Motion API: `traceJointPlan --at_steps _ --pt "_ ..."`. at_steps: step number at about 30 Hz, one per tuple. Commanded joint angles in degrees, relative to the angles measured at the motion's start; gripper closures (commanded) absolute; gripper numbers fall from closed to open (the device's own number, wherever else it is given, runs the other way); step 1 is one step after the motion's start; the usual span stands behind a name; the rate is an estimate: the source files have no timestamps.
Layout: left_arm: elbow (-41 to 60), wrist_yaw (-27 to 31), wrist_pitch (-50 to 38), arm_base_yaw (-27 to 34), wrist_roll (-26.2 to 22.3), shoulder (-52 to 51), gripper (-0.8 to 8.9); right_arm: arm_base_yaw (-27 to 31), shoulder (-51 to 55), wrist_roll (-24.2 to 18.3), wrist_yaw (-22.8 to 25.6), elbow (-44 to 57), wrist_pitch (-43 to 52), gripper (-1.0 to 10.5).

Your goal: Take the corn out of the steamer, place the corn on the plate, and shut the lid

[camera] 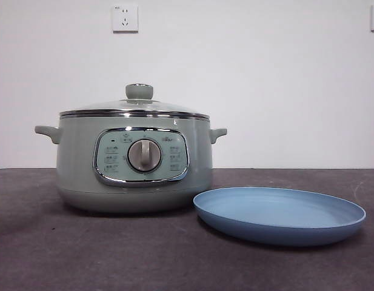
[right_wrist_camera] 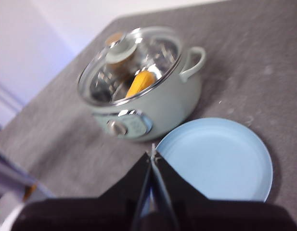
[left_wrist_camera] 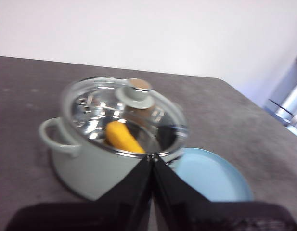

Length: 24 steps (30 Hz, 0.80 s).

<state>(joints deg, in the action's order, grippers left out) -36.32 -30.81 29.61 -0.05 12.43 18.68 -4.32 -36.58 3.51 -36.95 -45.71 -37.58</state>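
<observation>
I see the corn [left_wrist_camera: 123,138] lying inside the steamer [camera: 134,159] under the seated lid [camera: 136,107] — the plate [camera: 280,214] waits bare just beside, and my left gripper [left_wrist_camera: 151,156] and right gripper [right_wrist_camera: 152,155] hang above with fingers pressed together, holding nothing.

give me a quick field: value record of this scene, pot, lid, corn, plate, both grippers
pot: green, on the table, dial facing the front camera
lid: on the pot, closed
corn: inside the pot, seen through the glass
plate: blue, bare, beside the pot
left gripper: jaws shut, above the table, holding nothing
right gripper: jaws shut, above the table, holding nothing
</observation>
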Motion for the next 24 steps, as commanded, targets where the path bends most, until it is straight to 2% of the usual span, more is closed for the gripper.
traceJointPlan --at_steps 1,6,11,13,16,17,18,19,24 --pt "-2.9 -2.5 2.5 0.1 -2.5 2.2 8.21 -0.9 -3.4 -8.3 -0.6 -5.7 -6.4 9.6" --pt "-8.0 -5.7 8.5 0.0 -5.3 6.1 8.21 -2.3 -8.3 -13.7 -0.6 -13.5 -17.1 9.6" --pt "-10.2 -5.7 10.4 0.0 -5.2 7.7 8.05 -2.9 -9.2 -14.0 -0.6 -15.0 -18.2 9.3" --pt "-10.6 -5.7 10.5 0.0 -5.1 7.9 6.97 -2.9 -9.2 -13.8 -0.6 -15.0 -18.2 8.6" --pt "-10.8 -5.7 10.5 0.0 -4.9 7.9 3.01 -2.9 -9.2 -12.4 -0.5 -15.0 -18.2 5.3" --pt "-10.8 -5.7 10.6 0.0 -4.9 7.9 2.25 -2.9 -9.2 -11.7 -0.4 -15.0 -18.2 4.0" --pt "-10.8 -5.7 10.6 0.0 -4.9 7.9 2.16 -2.9 -9.2 -11.3 -0.4 -15.0 -18.2 3.1" --pt "-10.8 -5.8 10.6 0.0 -5.0 7.9 2.16 -2.9 -9.2 -11.2 -0.4 -15.0 -18.2 2.7" --pt "-10.8 -6.7 10.1 0.0 -5.0 8.5 2.16 -2.9 -9.2 -11.2 -0.5 -15.0 -18.2 2.9"
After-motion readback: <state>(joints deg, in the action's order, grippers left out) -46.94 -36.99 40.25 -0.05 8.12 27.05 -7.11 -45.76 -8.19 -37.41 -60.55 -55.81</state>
